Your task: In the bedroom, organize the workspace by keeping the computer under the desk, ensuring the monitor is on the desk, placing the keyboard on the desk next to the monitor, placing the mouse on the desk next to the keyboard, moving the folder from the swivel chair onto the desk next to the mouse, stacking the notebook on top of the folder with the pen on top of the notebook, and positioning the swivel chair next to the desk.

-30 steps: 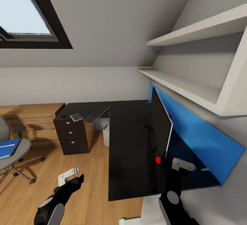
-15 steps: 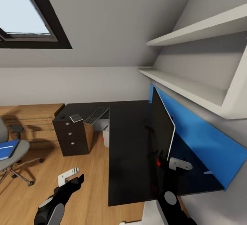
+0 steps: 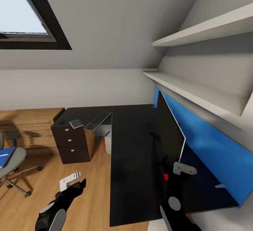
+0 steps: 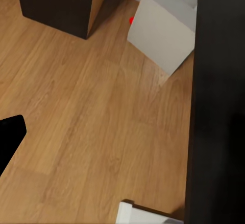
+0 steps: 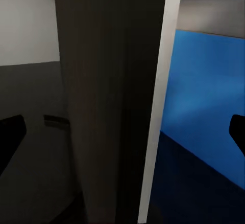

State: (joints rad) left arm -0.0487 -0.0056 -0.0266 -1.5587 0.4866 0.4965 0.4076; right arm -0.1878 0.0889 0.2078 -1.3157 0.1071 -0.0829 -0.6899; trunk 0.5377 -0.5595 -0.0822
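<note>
The monitor (image 3: 169, 132) stands on the desk (image 3: 131, 146), edge-on toward the head camera and close to the blue back panel (image 3: 207, 143). The right gripper (image 3: 177, 174) sits at the screen's near lower corner, at about 5 o'clock in the head view, with a red dot (image 3: 166, 177) just beside it. In the right wrist view the monitor's (image 5: 112, 101) thin edge rises between the two dark fingertips (image 5: 10, 137), which stand wide apart at either side; whether they touch the screen cannot be told.

The left gripper (image 3: 73, 182) hangs over the wood floor (image 3: 88, 188) at about 7 o'clock, off the desk's near edge; its fingers look parted, though how far cannot be told. The left wrist view shows the computer (image 4: 166, 29) standing on the floor under the desk, a red light at its corner, with the drawer unit (image 4: 61, 1) nearby.

On the desk's far wing, at about 10 o'clock from the monitor, lie the keyboard (image 3: 98, 120), the notebook (image 3: 76, 123) just beside it and the mouse (image 3: 62, 121) beyond. The swivel chair (image 3: 8, 160) stands at about 8 o'clock, well apart from the desk, with the blue folder (image 3: 6, 153) on its seat.
</note>
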